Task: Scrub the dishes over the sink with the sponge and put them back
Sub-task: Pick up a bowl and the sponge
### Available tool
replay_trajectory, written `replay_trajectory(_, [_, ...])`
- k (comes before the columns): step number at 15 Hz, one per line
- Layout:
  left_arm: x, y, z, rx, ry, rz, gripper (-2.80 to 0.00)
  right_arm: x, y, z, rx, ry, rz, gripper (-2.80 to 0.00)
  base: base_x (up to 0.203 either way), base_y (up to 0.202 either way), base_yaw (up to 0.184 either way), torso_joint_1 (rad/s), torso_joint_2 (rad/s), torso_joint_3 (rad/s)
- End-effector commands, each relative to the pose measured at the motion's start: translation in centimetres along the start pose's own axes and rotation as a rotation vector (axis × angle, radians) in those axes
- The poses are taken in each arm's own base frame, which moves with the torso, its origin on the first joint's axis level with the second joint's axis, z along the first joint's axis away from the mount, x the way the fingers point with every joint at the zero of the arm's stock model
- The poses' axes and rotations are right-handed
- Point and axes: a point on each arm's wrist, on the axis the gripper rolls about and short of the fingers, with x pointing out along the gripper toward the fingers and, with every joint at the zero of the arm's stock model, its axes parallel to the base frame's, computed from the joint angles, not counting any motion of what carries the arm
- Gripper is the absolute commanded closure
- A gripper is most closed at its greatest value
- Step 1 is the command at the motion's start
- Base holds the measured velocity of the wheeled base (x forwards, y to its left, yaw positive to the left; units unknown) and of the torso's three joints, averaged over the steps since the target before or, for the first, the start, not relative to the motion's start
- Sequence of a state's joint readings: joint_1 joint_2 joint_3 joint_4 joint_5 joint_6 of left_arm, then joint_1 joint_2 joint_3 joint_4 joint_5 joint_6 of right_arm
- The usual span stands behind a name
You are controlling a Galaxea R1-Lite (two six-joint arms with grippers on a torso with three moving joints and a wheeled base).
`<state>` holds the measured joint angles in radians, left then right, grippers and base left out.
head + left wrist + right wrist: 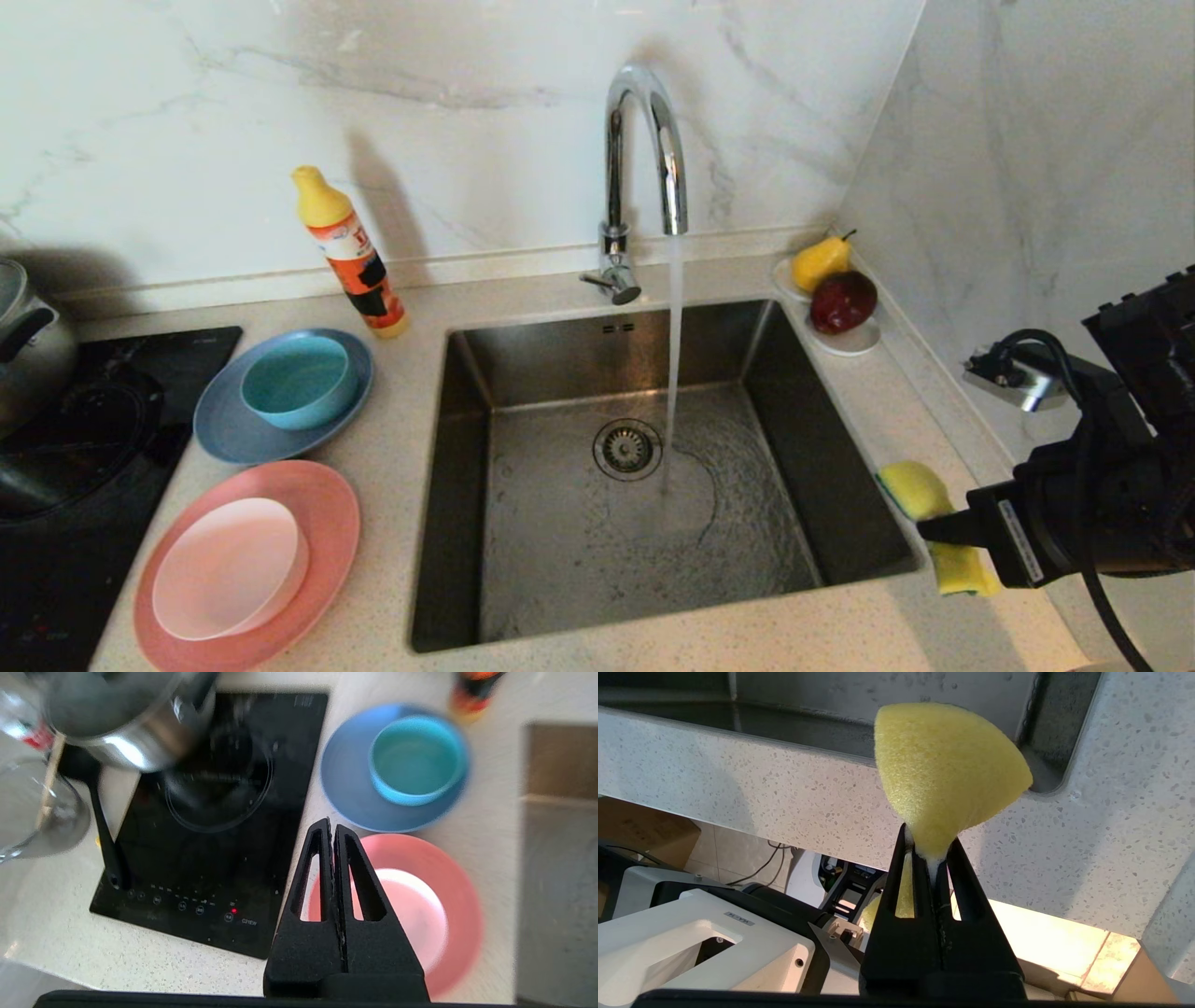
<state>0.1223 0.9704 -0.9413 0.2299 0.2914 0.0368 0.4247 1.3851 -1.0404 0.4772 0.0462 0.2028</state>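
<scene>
A teal bowl (pixel 297 381) sits in a grey-blue plate (pixel 224 429) left of the sink (pixel 579 551). Nearer me, a pale pink bowl (pixel 229 567) rests in a salmon plate (pixel 327 523). At the sink's front right corner, my right gripper (pixel 934 532) is shut on the yellow sponge (pixel 915 490), which is pinched at its middle and bulges past the tips (pixel 948 765). My left gripper (pixel 331 823) is out of the head view. It is shut and empty, held high and pointing toward the counter strip between the cooktop and the salmon plate (pixel 462 905).
Water runs from the chrome faucet (pixel 644 140) onto the sink floor beside the drain (pixel 626 449). A detergent bottle (pixel 350 252) stands behind the plates. A black cooktop (pixel 84 439) with a steel pot (pixel 28 345) lies far left. A white fruit dish (pixel 845 341) sits at the back right.
</scene>
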Motion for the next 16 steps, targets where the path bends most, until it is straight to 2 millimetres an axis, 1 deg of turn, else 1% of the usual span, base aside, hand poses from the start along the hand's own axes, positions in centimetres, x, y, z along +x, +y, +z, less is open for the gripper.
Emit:
replay_trajectory(1, [8.1,-0.1,0.0,-0.002,0.211,0.007,0.0,0.5,0.0,0.0,0.001,0.017,-0.001,0.0,0.0,0.0,0.0,0.0,0.0,0.0])
replay_trajectory(3, [11.4,1.1,-0.8,-0.065,0.302,-0.041,0.0,0.5,0.0,0.1,0.001,0.017,0.0,0.0,0.0,0.0,0.0,0.0,0.0,0.0])
replay_trajectory(6, [15.0,1.9,-2.6,-0.195,0.425,-0.077,0.0,0.7,0.0,0.2,0.001,0.017,-0.001,0.0,0.0,0.0,0.0,0.0,0.0,0.0])
replay_trajectory(8, [16.3,1.9,-3.4,-0.258,0.473,-0.102,0.0,0.9,0.0,0.2,0.001,0.025,-0.003,0.0,0.0,0.0,0.0,0.0,0.0,0.0])
replay_trajectory(11, [17.5,1.7,-4.3,-0.301,0.512,-0.1,0.0,1.0,0.0,0.1,0.001,0.03,-0.003,0.0,0.0,0.0,0.0,0.0,0.0,0.0])
replay_trajectory(12, [17.6,1.7,-4.3,-0.324,0.516,-0.108,0.0,1.2,0.0,0.1,0.002,0.035,-0.005,0.0,0.0,0.0,0.0,0.0,0.0,0.0])
replay_trajectory(13, [17.5,1.7,-4.0,-0.347,0.508,-0.14,-0.65,1.2,0.0,0.1,0.002,0.037,-0.005,0.0,0.0,0.0,0.0,0.0,0.0,0.0])
replay_trajectory(14, [17.2,1.6,-3.4,-0.391,0.488,-0.179,-2.8,1.2,0.0,0.1,0.002,0.038,-0.005,0.0,0.0,0.0,0.0,0.0,0.0,0.0])
replay_trajectory(15, [17.0,1.6,-2.8,-0.426,0.476,-0.199,-2.8,1.2,0.0,0.1,0.002,0.038,-0.005,0.0,0.0,0.0,0.0,0.0,0.0,0.0])
replay_trajectory(16, [17.1,1.6,-2.8,-0.436,0.481,-0.201,-2.8,1.1,0.0,0.0,0.002,0.037,-0.005,0.0,0.0,0.0,0.0,0.0,0.0,0.0])
